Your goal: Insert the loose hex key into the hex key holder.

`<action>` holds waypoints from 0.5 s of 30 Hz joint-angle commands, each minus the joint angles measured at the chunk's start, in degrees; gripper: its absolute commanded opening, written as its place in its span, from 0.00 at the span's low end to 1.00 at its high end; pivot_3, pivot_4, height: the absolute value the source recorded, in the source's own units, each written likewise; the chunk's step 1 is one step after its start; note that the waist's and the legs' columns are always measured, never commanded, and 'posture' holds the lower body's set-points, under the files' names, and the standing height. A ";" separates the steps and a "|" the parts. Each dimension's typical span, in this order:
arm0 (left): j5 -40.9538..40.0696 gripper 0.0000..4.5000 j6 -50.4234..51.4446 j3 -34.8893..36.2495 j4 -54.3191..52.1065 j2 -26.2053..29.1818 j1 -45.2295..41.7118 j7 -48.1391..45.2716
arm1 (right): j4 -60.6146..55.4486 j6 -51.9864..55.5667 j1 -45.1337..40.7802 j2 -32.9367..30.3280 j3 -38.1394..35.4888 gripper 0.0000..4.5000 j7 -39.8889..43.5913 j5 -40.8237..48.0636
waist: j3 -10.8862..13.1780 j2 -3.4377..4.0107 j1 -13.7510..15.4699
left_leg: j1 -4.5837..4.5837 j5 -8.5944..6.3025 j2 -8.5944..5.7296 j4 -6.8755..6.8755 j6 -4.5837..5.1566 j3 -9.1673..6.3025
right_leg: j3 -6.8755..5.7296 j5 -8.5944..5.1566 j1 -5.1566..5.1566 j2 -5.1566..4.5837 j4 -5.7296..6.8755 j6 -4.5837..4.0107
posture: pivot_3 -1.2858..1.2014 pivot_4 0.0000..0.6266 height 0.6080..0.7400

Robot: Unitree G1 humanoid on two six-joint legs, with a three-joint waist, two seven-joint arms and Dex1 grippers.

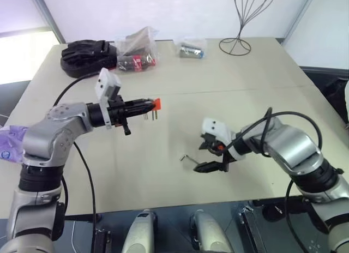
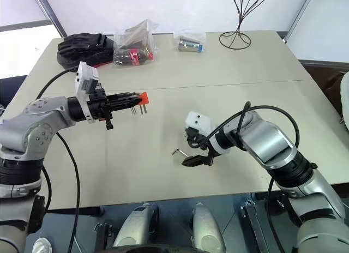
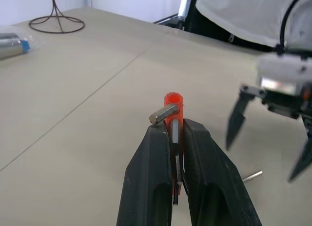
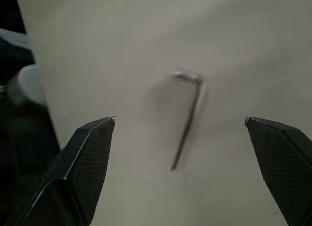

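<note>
My left gripper is shut on the orange-red hex key holder and holds it level above the table, at the left. Short grey keys hang down from the holder. In the left wrist view the holder pokes out past the two black fingertips. The loose hex key, a thin L-shaped grey rod, lies flat on the table near the middle. My right gripper hangs over it, tilted down and open. In the right wrist view the key lies between the spread fingers, untouched.
At the far side of the beige table lie a black pouch, a plastic bag with red items, a small bag with a metal cylinder and a wire stand. The table's front edge runs on the near side of the right gripper.
</note>
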 commanded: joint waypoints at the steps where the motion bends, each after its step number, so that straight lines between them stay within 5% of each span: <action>1: -1.43 0.00 0.63 2.50 -2.83 1.08 0.37 0.66 | -0.55 1.77 0.14 2.18 0.33 0.99 -4.93 0.52 | -0.01 -0.02 0.00 | 0.00 0.00 0.00 0.02 0.00 0.00 | -0.01 0.00 0.02 0.02 0.00 0.00 | 0.52 0.24 1.00; 10: -2.29 0.00 2.48 3.98 -4.93 2.69 2.26 2.04 | 4.38 0.95 1.34 8.49 2.11 0.99 -16.59 -1.41 | -0.05 -0.08 -0.02 | -0.02 0.00 -0.01 0.06 0.00 -0.01 | -0.07 0.00 0.04 0.04 0.01 0.00 | 0.52 0.24 1.00; 15: -2.55 0.00 2.93 4.59 -5.66 3.28 2.76 2.74 | 4.19 -5.43 2.08 6.61 7.02 0.99 -20.30 -5.28 | -0.06 -0.09 -0.11 | 0.02 0.00 0.01 0.13 0.00 0.00 | -0.10 0.00 0.10 0.10 0.02 0.00 | 0.52 0.24 1.00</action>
